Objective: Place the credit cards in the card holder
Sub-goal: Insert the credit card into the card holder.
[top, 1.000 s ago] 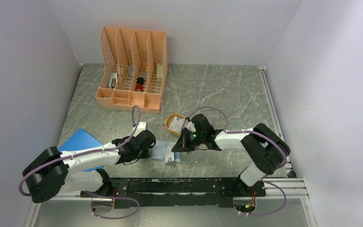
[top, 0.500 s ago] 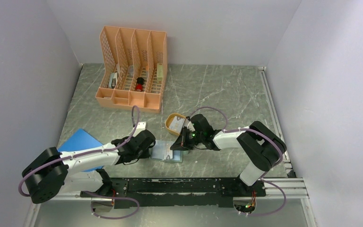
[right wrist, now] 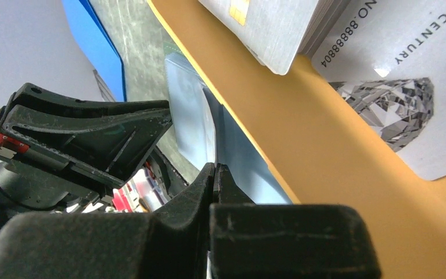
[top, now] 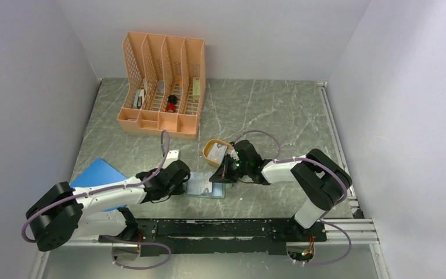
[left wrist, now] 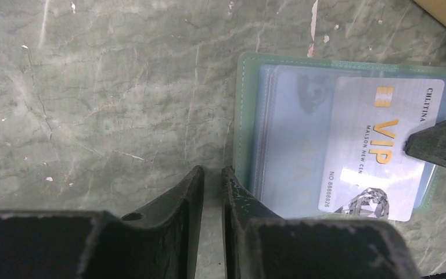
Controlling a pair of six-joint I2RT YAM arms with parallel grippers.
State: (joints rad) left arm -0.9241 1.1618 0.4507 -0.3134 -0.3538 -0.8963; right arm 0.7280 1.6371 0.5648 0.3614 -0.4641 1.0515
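Observation:
The card holder (top: 200, 187) lies open on the table, its pale teal inside (left wrist: 250, 116) facing up. A silver VIP credit card (left wrist: 377, 145) lies over its clear pockets. My right gripper (top: 218, 175) is shut at that card's right edge, and one of its fingers (left wrist: 441, 148) shows there. In the right wrist view the jaws (right wrist: 215, 168) are pressed together. My left gripper (left wrist: 212, 171) stands at the holder's left edge, narrowly open with bare table in the gap. Its right finger rests on the holder's rim. More credit cards (right wrist: 395, 75) lie in the orange tray (right wrist: 325, 151).
The orange oval tray (top: 212, 146) sits just behind the holder. A bright blue flat sheet (top: 96, 174) lies under the left arm. An orange file organiser (top: 162, 84) with small items stands at the back left.
My right gripper has edged slightly left and away, over the holder. The left arm has hardly moved.

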